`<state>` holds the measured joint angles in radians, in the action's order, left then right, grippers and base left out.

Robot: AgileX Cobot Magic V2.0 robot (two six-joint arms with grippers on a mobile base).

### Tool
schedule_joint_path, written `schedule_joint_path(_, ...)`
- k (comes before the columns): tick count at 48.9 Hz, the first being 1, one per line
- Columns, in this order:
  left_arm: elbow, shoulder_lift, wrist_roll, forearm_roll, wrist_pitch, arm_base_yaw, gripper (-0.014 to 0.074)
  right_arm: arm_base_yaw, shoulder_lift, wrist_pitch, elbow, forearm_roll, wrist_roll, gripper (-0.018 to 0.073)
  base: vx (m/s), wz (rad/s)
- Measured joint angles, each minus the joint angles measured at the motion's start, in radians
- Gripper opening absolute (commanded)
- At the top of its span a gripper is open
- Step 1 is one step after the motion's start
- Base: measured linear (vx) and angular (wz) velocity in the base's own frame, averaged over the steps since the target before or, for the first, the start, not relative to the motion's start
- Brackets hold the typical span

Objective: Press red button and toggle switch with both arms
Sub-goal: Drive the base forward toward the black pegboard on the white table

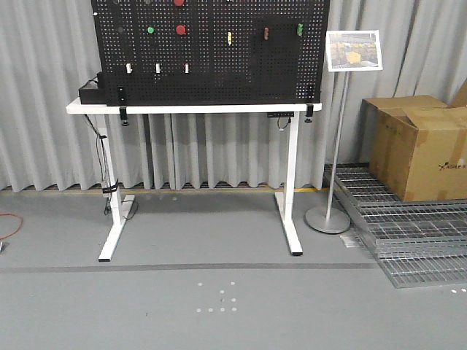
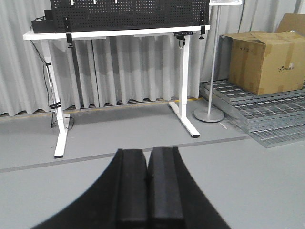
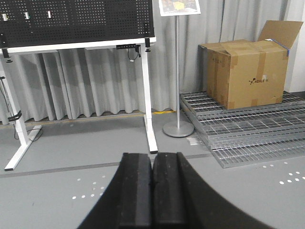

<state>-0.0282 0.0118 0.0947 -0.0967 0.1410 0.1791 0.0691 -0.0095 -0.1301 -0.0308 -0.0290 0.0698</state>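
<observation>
The black pegboard [image 1: 241, 73] stands on a white table [image 1: 193, 107], far ahead of both arms. A red button [image 1: 181, 30] sits on the board's upper left, beside a green round button [image 1: 150, 30]. A second red round button [image 1: 179, 2] is cut off by the top edge, so I cannot tell which of the two is larger. Toggle switches can be made out against the black board. My left gripper [image 2: 147, 151] is shut and empty, low over the grey floor. My right gripper [image 3: 152, 155] is also shut and empty. Neither arm shows in the front view.
A yellow switch [image 1: 229, 36] and small white switches [image 1: 157, 68] sit on the board. A sign stand [image 1: 330, 217] stands right of the table. A cardboard box [image 1: 419, 146] rests on metal grates [image 1: 408, 240]. Cables [image 1: 109, 189] hang at the table's left leg.
</observation>
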Motion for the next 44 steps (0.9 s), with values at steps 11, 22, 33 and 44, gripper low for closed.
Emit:
schedule_joint_path(11, 0.0, 0.0, 0.0, 0.0, 0.0, 0.0, 0.0002, 0.0, 0.0, 0.0, 0.0, 0.0, 0.0, -0.0003, 0.21, -0.05)
schedule_joint_path(22, 0.0, 0.0, 0.0, 0.0, 0.0, 0.0, 0.0002, 0.0, 0.0, 0.0, 0.0, 0.0, 0.001, -0.0003, 0.29, 0.07)
schedule_joint_path(33, 0.0, 0.0, 0.0, 0.0, 0.0, 0.0, 0.0002, 0.0, 0.0, 0.0, 0.0, 0.0, 0.002, -0.0003, 0.39, 0.1)
schedule_joint_path(44, 0.0, 0.0, 0.0, 0.0, 0.0, 0.0, 0.0002, 0.0, 0.0, 0.0, 0.0, 0.0, 0.002, -0.0003, 0.49, 0.05)
